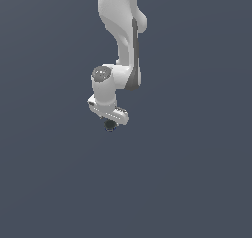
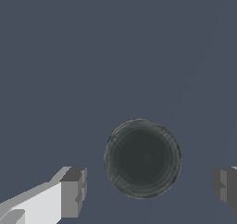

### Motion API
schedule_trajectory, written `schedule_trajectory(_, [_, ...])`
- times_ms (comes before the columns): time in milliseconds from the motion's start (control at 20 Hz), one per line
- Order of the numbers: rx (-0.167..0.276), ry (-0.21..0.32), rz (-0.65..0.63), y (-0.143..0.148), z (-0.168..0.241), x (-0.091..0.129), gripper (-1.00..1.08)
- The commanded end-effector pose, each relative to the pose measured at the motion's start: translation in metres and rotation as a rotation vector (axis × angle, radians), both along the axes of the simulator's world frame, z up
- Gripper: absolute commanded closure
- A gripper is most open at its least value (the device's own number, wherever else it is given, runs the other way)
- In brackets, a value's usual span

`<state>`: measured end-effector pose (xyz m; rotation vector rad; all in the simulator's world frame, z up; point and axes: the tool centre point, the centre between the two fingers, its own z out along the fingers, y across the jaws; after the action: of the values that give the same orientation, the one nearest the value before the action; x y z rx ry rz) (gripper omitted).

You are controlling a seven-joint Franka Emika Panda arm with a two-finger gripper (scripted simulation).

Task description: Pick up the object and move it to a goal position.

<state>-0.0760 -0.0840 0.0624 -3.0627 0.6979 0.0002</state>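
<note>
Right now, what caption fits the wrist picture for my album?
Small dark round object sitting between the open grey claw fingers, not touched.

Not a real room, this is looking like a bare simulator scene. A flat, uniform slate-blue backdrop (image 1: 197,183) is filling both views, no walls or furniture showing. The glossy white jointed robot arm (image 1: 120,30) is rendering with smooth, untextured shading, and the wrist view is showing the same plain blue-grey ground.

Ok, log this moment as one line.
phase: pre-grasp | gripper: open, astride object | contact: none seen | object: not gripped
</note>
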Motion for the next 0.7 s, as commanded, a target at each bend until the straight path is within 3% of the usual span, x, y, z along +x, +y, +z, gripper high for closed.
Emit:
schedule_trajectory(0, [0.0,0.001,0.0,0.0,-0.005,0.0,-0.92])
schedule_trajectory(650, [0.0,0.0,-0.005,0.0,-0.049,-0.002,-0.92])
